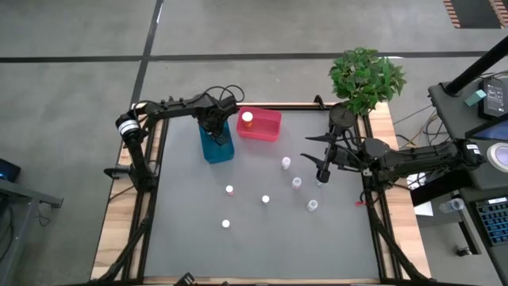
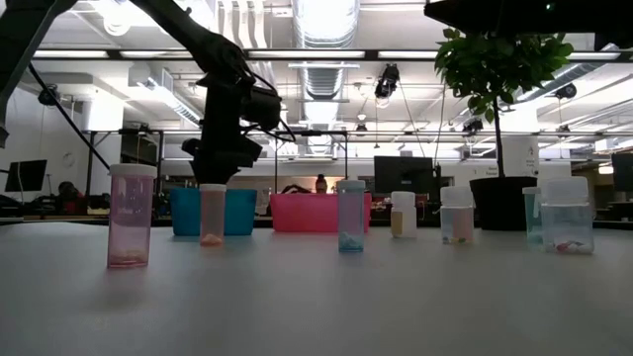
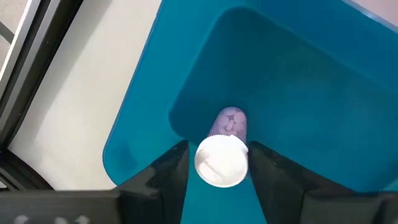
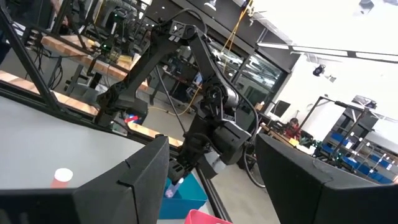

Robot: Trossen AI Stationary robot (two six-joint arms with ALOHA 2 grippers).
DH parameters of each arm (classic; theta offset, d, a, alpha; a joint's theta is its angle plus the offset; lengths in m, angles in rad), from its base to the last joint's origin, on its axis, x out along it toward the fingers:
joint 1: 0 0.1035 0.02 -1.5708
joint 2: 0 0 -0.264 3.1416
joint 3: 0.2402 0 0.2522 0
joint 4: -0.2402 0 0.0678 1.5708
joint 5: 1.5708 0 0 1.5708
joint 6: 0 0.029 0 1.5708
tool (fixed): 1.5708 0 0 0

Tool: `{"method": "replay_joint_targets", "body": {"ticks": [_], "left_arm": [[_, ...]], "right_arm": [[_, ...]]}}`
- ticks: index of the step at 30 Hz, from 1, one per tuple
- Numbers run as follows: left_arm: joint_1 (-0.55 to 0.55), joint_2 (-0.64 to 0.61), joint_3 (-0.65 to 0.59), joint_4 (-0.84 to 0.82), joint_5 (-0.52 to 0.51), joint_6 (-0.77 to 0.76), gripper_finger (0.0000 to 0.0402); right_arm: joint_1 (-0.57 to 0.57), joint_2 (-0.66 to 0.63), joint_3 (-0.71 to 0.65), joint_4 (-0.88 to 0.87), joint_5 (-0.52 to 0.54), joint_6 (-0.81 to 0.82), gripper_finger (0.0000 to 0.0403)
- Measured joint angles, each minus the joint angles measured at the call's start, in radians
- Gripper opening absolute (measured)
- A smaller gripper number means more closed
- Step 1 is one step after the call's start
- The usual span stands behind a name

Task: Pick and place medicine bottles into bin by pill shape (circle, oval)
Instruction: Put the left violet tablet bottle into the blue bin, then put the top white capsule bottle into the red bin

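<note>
My left gripper [image 1: 215,132] is over the blue bin [image 1: 219,148] and is shut on a small medicine bottle [image 3: 225,149] with a white cap and purplish pills. The bottle also shows in the right wrist view [image 4: 172,186], just above the bin. An orange bottle [image 1: 248,120] lies in the pink bin [image 1: 262,127]. Several white-capped bottles stand upright on the grey table, among them three [image 1: 286,163], [image 1: 265,199], [image 1: 225,223]. My right gripper [image 1: 322,168] is open and empty at the table's right, beside those bottles. My left gripper pinches the bottle between its two fingers [image 3: 177,165], at the sides of the white-cap end [image 3: 221,163]. The fingers come from above, pointing down. The bottle points down into the blue bin's opening, cap uppermost, lifted clear of the bin's floor.
A potted plant [image 1: 367,75] stands at the table's far right corner. The two bins sit side by side at the far edge. In the low view the bottles stand in a row [image 2: 351,215] across the table, with open table in front of them.
</note>
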Motion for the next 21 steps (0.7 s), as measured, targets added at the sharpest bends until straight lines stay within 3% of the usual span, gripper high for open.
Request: {"method": "replay_joint_targets", "body": {"ticks": [12, 21], "left_arm": [[0.001, -0.049, 0.021, -0.037, -0.008, 0.021, 0.0176], [-0.048, -0.239, 0.013, -0.018, -0.008, 0.028, 0.0176]], "right_arm": [[0.000, 0.000, 0.000, 0.000, 0.000, 0.000, 0.0226], [0.000, 0.000, 0.000, 0.000, 0.000, 0.006, 0.0226]]}}
